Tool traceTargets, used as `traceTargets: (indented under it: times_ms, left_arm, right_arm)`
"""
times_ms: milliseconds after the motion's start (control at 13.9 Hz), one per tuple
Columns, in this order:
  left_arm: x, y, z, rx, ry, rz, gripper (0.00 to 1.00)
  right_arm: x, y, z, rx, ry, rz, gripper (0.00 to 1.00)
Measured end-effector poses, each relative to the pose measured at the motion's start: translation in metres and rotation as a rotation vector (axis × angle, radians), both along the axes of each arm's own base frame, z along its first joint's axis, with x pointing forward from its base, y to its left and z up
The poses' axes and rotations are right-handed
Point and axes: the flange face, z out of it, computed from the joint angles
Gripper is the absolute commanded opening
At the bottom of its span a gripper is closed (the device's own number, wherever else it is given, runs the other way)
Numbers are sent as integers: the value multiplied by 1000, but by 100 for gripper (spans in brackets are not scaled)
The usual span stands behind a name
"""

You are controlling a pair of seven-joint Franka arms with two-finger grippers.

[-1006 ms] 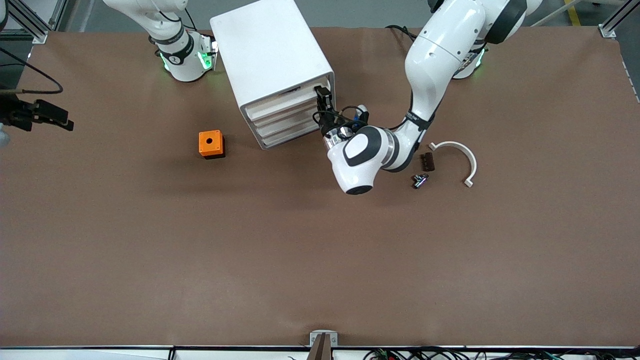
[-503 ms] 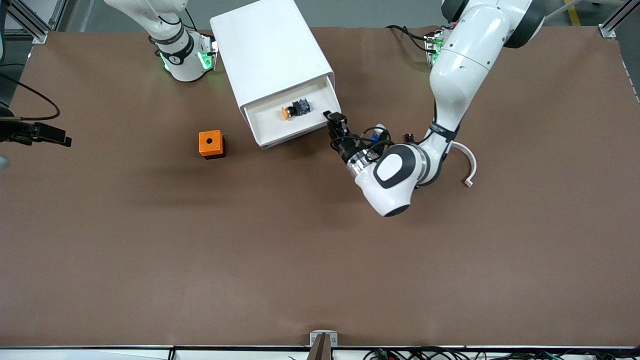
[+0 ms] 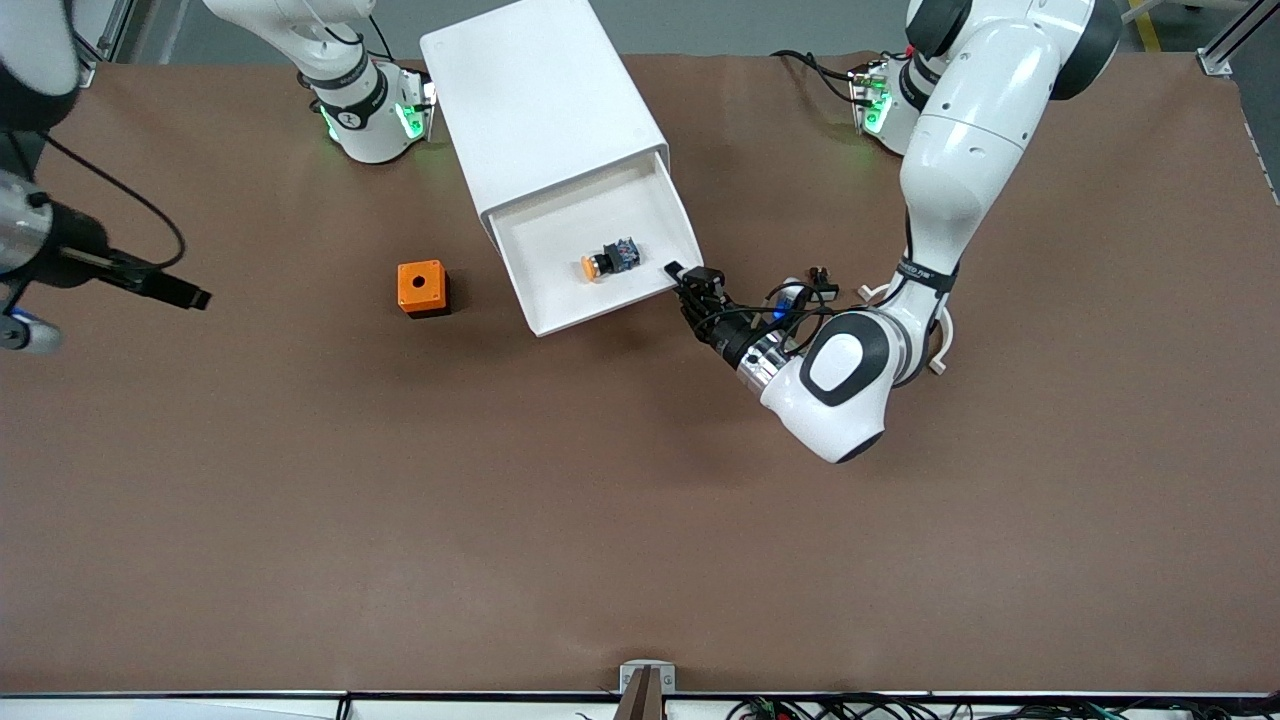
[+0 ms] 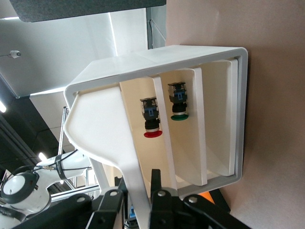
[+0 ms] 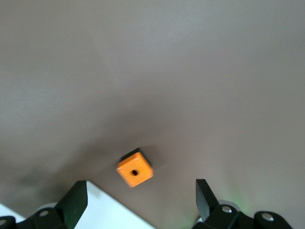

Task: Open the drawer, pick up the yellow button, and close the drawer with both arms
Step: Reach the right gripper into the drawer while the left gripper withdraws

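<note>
The white cabinet's [image 3: 540, 100] top drawer [image 3: 560, 235] stands pulled out. The button [image 3: 605, 263], with its orange-yellow cap and black-and-blue body, lies on its side on the drawer floor. My left gripper [image 3: 690, 282] is at the drawer's front corner toward the left arm's end. In the left wrist view this gripper [image 4: 138, 183] is shut on the drawer's white front panel [image 4: 138, 200], one finger on each side. My right gripper [image 3: 190, 298] hangs over the right arm's end of the table. It stands open [image 5: 140, 187] and holds nothing.
An orange cube box [image 3: 422, 288] with a round hole sits beside the cabinet toward the right arm's end, also below the right gripper as the orange cube [image 5: 135, 171]. A white curved bracket [image 3: 942, 335] lies partly under the left arm. Red-capped [image 4: 151, 119] and green-capped [image 4: 178, 101] buttons show in lower drawers.
The left gripper has drawn the top drawer out toward the front camera, which has uncovered the button. The right gripper has swung a little farther in over the table.
</note>
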Motion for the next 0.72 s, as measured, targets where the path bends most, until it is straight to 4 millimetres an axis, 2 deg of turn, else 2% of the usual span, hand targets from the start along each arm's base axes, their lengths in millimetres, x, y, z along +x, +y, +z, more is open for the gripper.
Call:
traceTargets:
  times_ms: [144, 287, 359, 431, 575, 718]
  left_arm:
    - [1, 1, 0, -5, -7, 4, 25]
    - [3, 1, 1, -15, -16, 10, 45]
    - [5, 1, 2, -20, -21, 15, 75]
    - [7, 3, 4, -35, -32, 21, 100]
    - [14, 6, 9, -90, -61, 40, 100]
    - [19, 5, 17, -134, -94, 45, 100]
  right_arm:
    - [-13, 55, 13, -23, 2, -97, 100]
    - [-29, 110, 22, -19, 6, -186, 100]
    - [-37, 136, 26, -20, 5, -221, 100]
    - [-45, 166, 28, -23, -5, -260, 100]
    - [-65, 227, 27, -23, -32, -339, 100]
    - [-89, 286, 15, -12, -57, -410, 100]
